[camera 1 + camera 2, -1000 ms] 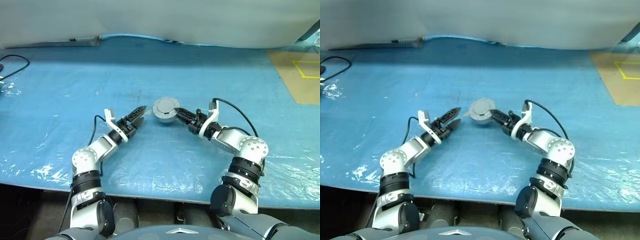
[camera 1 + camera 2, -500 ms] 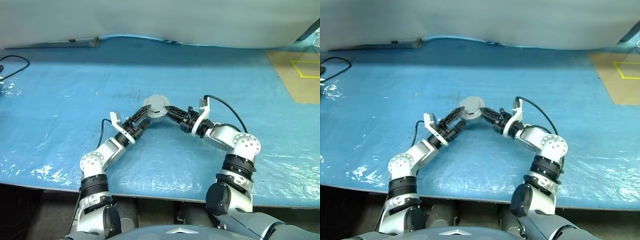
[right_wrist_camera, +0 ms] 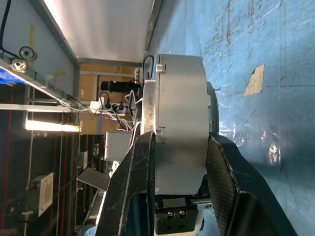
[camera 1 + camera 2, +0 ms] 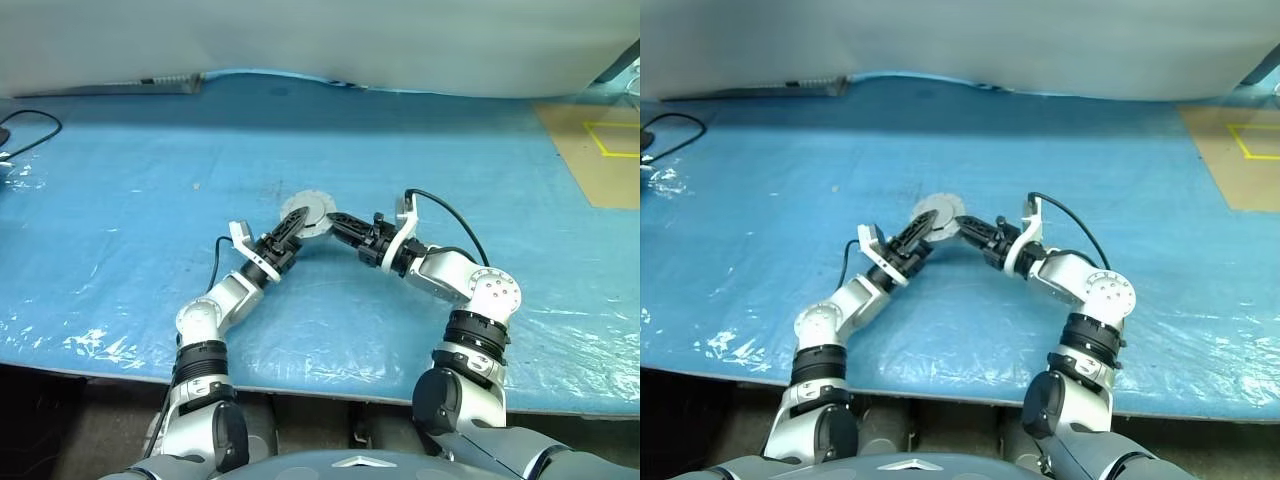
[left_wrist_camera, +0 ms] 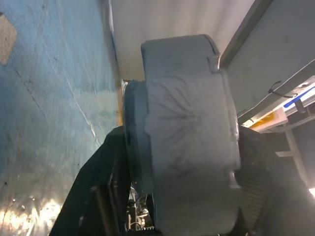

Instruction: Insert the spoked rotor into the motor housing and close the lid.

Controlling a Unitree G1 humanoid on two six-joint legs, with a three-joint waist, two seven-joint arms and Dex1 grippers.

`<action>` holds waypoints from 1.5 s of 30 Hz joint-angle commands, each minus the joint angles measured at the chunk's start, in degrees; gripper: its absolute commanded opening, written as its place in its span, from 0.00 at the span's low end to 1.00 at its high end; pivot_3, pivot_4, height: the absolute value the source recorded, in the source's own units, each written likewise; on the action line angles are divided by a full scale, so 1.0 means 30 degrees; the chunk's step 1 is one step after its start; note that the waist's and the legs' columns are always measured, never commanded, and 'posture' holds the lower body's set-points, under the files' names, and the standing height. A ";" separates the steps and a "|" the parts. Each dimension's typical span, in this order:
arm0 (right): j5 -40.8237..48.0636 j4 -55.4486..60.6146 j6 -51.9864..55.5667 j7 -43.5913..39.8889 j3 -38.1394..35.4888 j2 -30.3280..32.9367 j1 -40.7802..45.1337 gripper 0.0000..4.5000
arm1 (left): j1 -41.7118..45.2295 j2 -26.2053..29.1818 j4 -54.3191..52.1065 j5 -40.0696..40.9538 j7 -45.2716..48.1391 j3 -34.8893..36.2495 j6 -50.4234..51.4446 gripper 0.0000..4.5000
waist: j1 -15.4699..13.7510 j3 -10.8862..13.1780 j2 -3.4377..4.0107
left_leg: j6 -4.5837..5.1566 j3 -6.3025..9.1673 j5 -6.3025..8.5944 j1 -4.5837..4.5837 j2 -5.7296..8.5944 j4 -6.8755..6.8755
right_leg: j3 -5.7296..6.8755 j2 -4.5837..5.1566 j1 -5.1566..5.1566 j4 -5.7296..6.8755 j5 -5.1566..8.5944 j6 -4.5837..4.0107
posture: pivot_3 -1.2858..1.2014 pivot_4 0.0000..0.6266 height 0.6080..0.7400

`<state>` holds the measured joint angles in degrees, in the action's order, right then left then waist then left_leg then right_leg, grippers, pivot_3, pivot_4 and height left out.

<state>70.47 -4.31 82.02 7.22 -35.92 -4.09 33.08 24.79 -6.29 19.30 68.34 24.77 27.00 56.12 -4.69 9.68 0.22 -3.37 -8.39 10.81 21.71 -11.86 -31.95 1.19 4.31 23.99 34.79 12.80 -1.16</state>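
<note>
Both arms meet over the blue plastic-covered table (image 4: 120,200): right gripper (image 4: 336,221) clamps the round grey metal motor assembly (image 4: 306,213) edgewise, lifted; left gripper (image 4: 287,227), fingers straddling its opposite rim, half-spread, equally near.

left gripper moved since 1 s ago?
Yes. The left gripper has come right and farther up the blue table cover, onto the closed motor housing that the right gripper holds.
</note>
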 commanded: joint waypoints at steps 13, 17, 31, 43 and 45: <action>-0.8623 0.4800 -0.8620 -0.6659 1.0269 0.5104 -0.3571 1.00 | 0.5371 0.3415 0.6037 -0.3143 0.0903 0.0135 -0.4014 0.54 | -0.0280 0.0002 -0.0005 | 0.0002 0.0016 -0.0001 0.0027 0.0003 -0.0180 | -0.0039 0.0002 -0.0031 0.0021 -0.0063 0.0087 | 0.52 0.24 1.00; -1.1140 0.4389 -1.1089 -0.7687 1.1992 0.5842 -0.4012 1.00 | 0.8895 0.4916 1.1762 -0.5390 0.1627 0.0355 -0.6952 0.54 | -0.0304 0.0009 -0.0026 | 0.0004 0.0034 -0.0002 0.0052 0.0013 -0.0196 | -0.0040 0.0002 -0.0030 0.0011 -0.0076 0.0098 | 0.52 0.24 1.00; -1.4028 0.3928 -1.2956 -0.8537 1.2941 0.5474 -0.4673 1.00 | 1.2758 0.5235 1.8930 -0.8783 -0.2072 0.2341 -1.2084 0.54 | -0.0291 0.0036 -0.0077 | 0.0004 0.0173 -0.0001 0.0124 0.0029 -0.0195 | 0.0053 -0.0001 -0.0031 0.0026 -0.0081 0.0088 | 0.52 0.24 1.00; -1.4494 0.4294 -1.2477 -0.9490 1.3785 0.5482 -0.5399 1.00 | 0.8638 0.7272 1.5900 -1.3301 -0.2045 -0.1753 -0.7175 1.00 | 0.0049 -0.0006 -0.0064 | 0.0002 0.0112 0.0002 -0.0359 0.0007 -0.0142 | 0.0000 0.0004 -0.0481 0.0005 -0.0007 -0.0051 | 0.52 0.24 1.00; -1.4633 0.4346 -1.2504 -0.9691 1.3948 0.5562 -0.5466 1.00 | 0.7173 0.7527 1.3867 -1.3797 -0.1527 -0.2790 -0.5964 1.00 | 0.0261 -0.0083 -0.0041 | 0.0003 0.0073 0.0004 -0.0511 0.0010 -0.0097 | -0.0035 0.0004 -0.0576 0.0000 0.0018 -0.0078 | 0.52 0.24 1.00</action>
<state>26.65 6.30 44.85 -20.95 5.76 12.27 16.72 52.75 14.83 59.63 31.91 21.76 21.59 33.52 -3.91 9.43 0.10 -3.36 -8.28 10.82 19.95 -11.83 -32.15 1.02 4.33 22.13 34.76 12.91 -1.39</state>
